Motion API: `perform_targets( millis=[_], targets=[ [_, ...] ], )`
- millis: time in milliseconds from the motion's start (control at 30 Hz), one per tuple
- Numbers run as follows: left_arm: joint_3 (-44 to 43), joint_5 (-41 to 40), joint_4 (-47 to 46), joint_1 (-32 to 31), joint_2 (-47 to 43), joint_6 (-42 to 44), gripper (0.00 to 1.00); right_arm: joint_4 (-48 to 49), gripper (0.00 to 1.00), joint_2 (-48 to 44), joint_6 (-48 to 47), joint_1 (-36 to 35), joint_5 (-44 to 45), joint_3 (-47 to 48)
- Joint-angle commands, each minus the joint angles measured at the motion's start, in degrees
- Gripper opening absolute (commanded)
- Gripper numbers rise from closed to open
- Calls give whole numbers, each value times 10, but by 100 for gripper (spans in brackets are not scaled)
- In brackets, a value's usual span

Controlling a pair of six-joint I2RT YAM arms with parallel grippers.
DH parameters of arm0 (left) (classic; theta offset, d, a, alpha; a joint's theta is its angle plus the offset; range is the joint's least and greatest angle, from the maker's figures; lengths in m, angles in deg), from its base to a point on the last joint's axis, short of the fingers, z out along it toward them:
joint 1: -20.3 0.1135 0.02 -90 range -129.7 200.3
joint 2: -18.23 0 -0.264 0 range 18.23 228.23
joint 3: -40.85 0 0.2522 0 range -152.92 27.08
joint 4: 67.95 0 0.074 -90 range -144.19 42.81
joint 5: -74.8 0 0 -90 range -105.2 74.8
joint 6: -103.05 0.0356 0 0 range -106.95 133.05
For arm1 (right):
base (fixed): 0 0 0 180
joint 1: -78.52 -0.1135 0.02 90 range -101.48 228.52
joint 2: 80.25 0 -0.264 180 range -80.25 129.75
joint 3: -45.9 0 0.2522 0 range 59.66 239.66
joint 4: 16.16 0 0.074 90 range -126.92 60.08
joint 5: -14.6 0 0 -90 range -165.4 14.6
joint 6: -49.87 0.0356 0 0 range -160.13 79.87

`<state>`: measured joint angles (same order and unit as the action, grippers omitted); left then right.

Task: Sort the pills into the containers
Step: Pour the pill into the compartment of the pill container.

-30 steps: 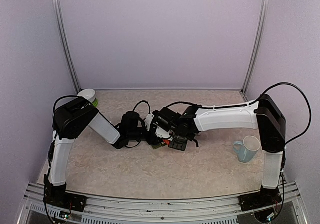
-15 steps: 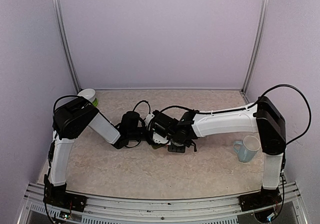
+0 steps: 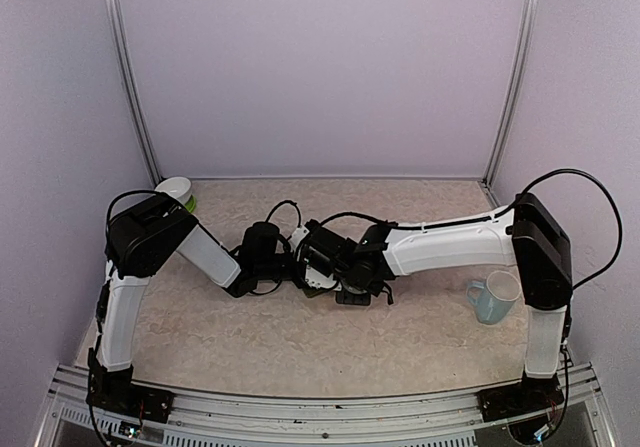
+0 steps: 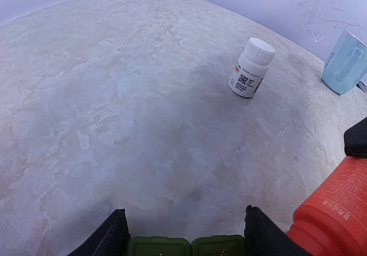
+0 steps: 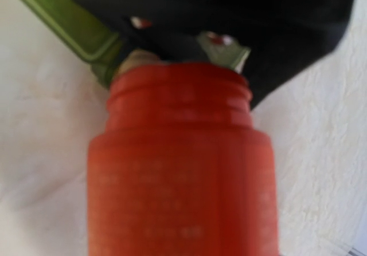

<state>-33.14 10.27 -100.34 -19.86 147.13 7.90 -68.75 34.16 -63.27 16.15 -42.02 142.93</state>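
The containers [image 4: 189, 247], a dark green strip, lie between my left gripper's fingers [image 4: 109, 236] and fill the gap, so the left gripper [image 4: 186, 233] is shut on them. In the right wrist view one green lid [image 5: 63, 18] stands open. My right gripper holds a red bottle [image 5: 183, 170] tipped over, its fingers hidden behind it. The bottle's uncapped threaded mouth is at the open compartment, under the left gripper's black body. A pale tan blob [image 5: 135, 58] sits at the mouth; I cannot tell if it is a pill. From above, both grippers [image 3: 300, 269] meet mid-table.
A white capped pill bottle [image 4: 251, 67] stands ahead of the left gripper, and a pale blue mug [image 3: 495, 297] beyond it at the right. A white bowl [image 3: 175, 188] sits at the back left corner. The red bottle [image 4: 332, 213] is close on the left gripper's right.
The right arm has turned its gripper a little, almost in place, then stopped. The left arm has not moved.
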Motion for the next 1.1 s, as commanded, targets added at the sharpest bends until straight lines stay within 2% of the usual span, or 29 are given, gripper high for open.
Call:
perform_targets(
  millis=[0,367,800,1067],
  targets=[
    [22,24,134,-22,42,-13,65,41,44,3,11,-4,-23,-11],
    [22,25,135,-22,42,-13,65,115,44,-21,69,8,-50,-78],
    [22,25,135,-22,42,-13,65,185,45,-23,151,22,-38,-136],
    [21,27,135,-22,42,-13,65,278,45,-32,182,25,-38,-183]
  ],
)
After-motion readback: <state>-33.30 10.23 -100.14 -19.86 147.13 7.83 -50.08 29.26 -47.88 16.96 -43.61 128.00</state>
